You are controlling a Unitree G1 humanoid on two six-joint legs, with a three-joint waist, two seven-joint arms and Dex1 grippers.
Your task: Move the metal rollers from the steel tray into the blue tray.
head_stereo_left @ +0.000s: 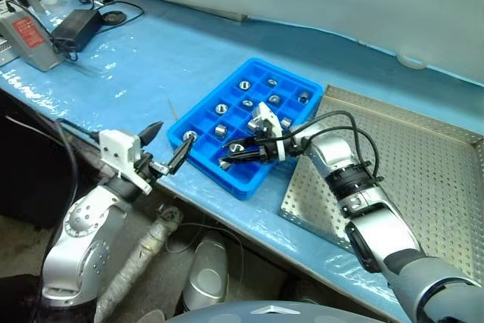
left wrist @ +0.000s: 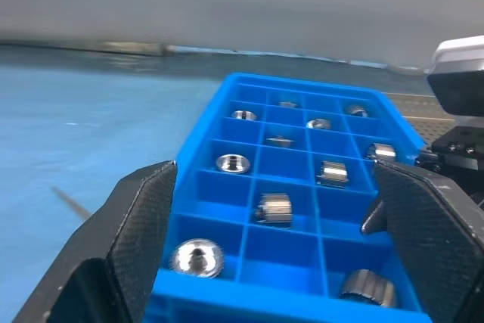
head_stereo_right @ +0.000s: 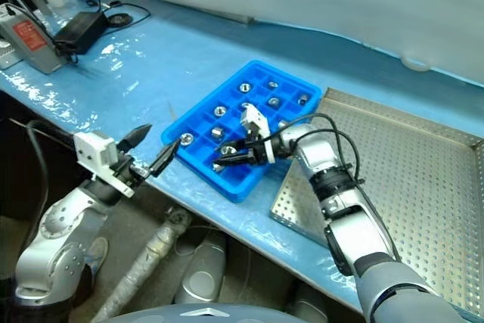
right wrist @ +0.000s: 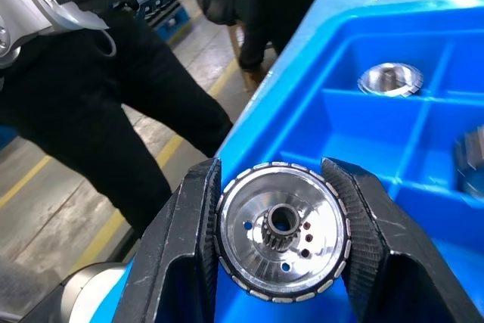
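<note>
Roller [right wrist: 283, 232] clamped between right gripper [right wrist: 281, 241] fingers.

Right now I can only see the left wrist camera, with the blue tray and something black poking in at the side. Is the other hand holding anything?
Observer: Yes. The right fingers are clamped on a shiny roller with a tiny gear in its middle.
Operator: Cool! Where is it?
Observer: It hangs over the near edge of the blue tray, on the side closest to the robot.
Operator: And where's the steel tray?
Observer: The steel tray lies right beside the blue tray, on the robot's right.
</note>
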